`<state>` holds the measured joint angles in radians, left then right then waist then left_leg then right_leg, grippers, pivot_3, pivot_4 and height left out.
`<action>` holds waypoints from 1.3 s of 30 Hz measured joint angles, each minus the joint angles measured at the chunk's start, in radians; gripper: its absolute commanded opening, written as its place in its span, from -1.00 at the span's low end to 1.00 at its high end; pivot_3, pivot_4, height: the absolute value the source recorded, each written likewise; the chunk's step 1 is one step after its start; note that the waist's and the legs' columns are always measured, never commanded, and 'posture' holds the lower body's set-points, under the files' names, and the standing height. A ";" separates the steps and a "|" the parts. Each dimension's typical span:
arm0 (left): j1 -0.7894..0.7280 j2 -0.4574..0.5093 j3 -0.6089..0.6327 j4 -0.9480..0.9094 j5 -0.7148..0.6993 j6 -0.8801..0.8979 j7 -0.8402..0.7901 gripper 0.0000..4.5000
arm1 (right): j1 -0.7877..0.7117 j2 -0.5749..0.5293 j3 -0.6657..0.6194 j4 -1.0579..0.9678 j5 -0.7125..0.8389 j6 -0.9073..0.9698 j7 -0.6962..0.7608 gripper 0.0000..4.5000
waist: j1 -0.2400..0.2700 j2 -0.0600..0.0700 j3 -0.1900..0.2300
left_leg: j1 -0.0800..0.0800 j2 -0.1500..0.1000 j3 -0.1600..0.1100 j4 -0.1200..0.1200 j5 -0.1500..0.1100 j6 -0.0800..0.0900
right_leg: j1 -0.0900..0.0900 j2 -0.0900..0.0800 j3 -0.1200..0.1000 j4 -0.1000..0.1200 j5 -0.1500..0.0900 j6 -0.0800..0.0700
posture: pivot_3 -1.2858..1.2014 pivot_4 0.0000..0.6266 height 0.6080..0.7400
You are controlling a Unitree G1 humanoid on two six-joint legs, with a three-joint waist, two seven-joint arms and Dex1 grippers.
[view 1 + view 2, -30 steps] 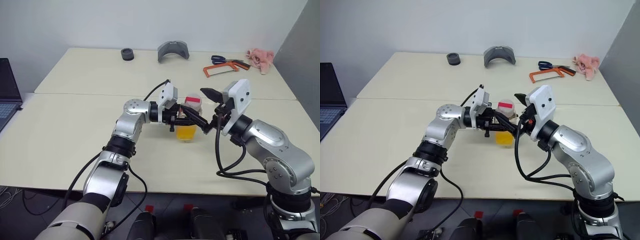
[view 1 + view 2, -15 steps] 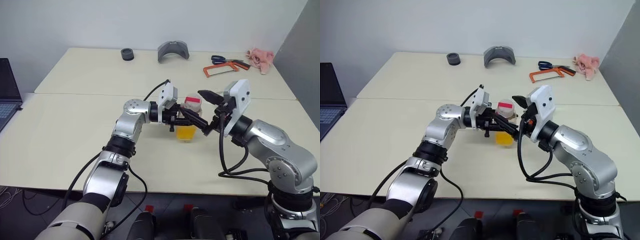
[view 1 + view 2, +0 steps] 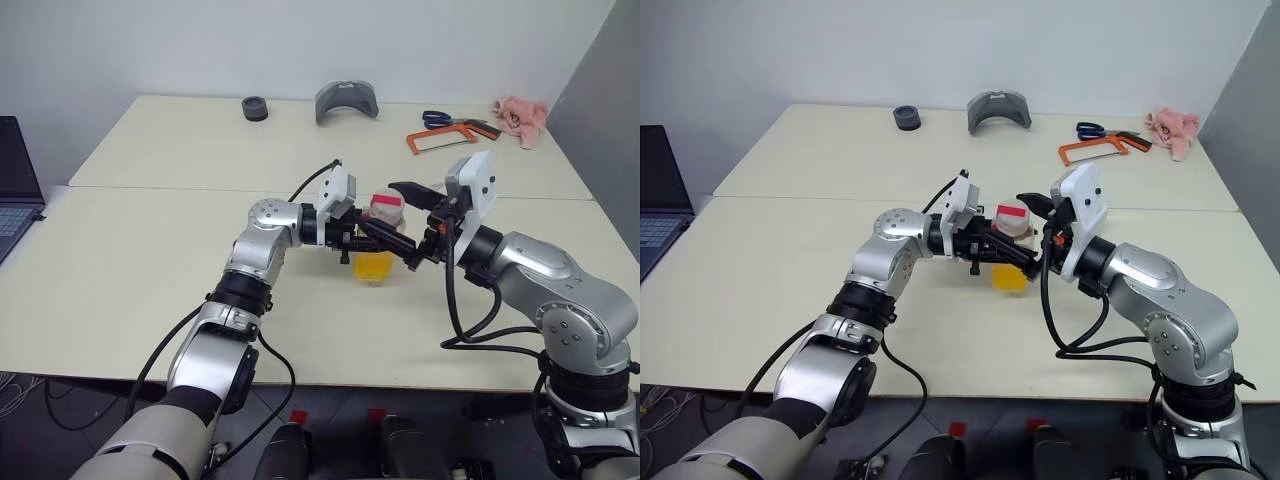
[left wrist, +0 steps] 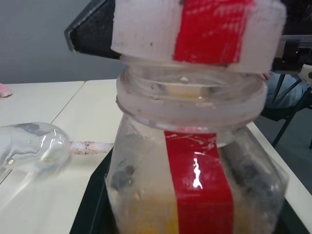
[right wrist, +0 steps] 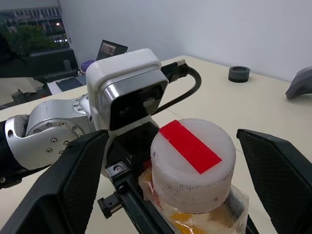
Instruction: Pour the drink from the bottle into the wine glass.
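The bottle [image 3: 378,245] stands upright at mid-table, clear with a red strip, and the orange-yellow drink [image 3: 373,266] fills its lower part. My left gripper [image 3: 403,254] reaches in level from the left and is shut on the bottle's body below the neck. The red-and-white cap [image 5: 191,163] is on the bottle. My right gripper [image 5: 171,132] is open with one finger on each side of the cap, with a gap on both sides. The wine glass [image 4: 30,150] appears to lie on its side on the table beyond the bottle.
At the back of the table are a black ring [image 3: 255,107], a grey curved piece [image 3: 346,100], scissors [image 3: 437,118], an orange hacksaw [image 3: 440,138] and a pink cloth [image 3: 520,112]. A laptop [image 3: 15,185] sits off the left edge. Bare table lies in front of the bottle.
My right wrist has rolled a little, and its upper finger has swung left, closer to the cap. The left arm and the bottle have stayed still.
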<state>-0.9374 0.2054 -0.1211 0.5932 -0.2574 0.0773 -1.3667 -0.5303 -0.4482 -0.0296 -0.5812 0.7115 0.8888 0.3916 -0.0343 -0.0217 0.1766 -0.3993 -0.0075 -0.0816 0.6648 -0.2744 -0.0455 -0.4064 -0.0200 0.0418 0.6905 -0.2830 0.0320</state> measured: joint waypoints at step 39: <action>0.079 0.013 0.003 -0.101 -0.017 0.055 0.049 -0.27 | 0.714 -0.028 -0.255 -0.012 -0.179 -0.355 0.046 -0.24 | 0.003 0.000 0.000 | 0.001 0.000 0.002 -0.001 0.000 0.000 | 0.001 0.001 0.001 -0.001 0.000 0.000 | 0.03 -0.52 1.00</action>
<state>-0.8583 0.2189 -0.1184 0.4923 -0.2743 0.1320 -1.3174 0.1841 -0.4767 -0.2845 -0.5931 0.5329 0.5340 0.4375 -0.0309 -0.0215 0.1763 -0.3983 -0.0079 -0.0793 0.6642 -0.2744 -0.0454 -0.4050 -0.0195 0.0425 0.6900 -0.2830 0.0321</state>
